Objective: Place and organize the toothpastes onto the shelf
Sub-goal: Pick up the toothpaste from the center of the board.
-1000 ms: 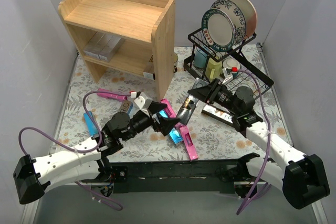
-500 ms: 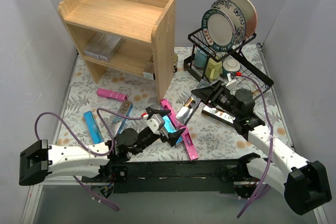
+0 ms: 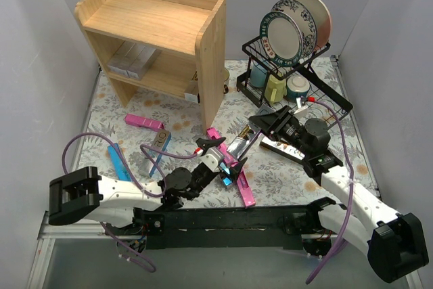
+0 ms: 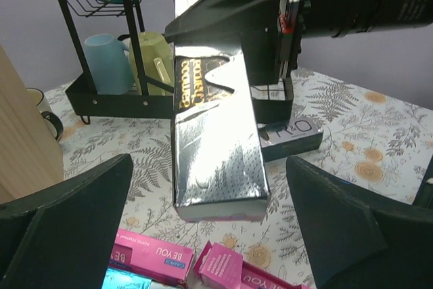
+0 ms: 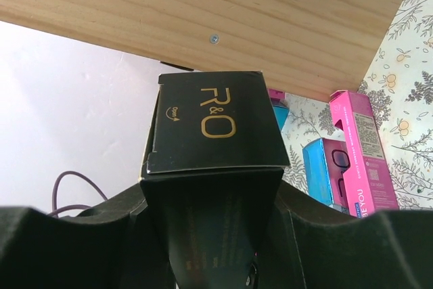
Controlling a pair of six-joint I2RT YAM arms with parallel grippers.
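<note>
In the top view the left arm (image 3: 122, 194) is laid low across the lower left, stretched toward the centre. The left tool (image 3: 221, 153) is spread wide, nothing gripped, over a cluster of glossy pink cartons (image 3: 241, 186) lying on the flower-printed surface (image 3: 284, 174). At the upper left the shelf (image 3: 211, 59), of pale grained wood with solid side panels, is seen with silver-white cartons (image 3: 132, 60) on its lower tier. Right of centre a long tilted carton (image 4: 216, 160), crinkled silver foil with a brown-gold band and a matt black end lettered in gold, is clamped in the right tool (image 3: 256, 133). The right arm (image 3: 345, 187) is bent up from the lower right.
</note>
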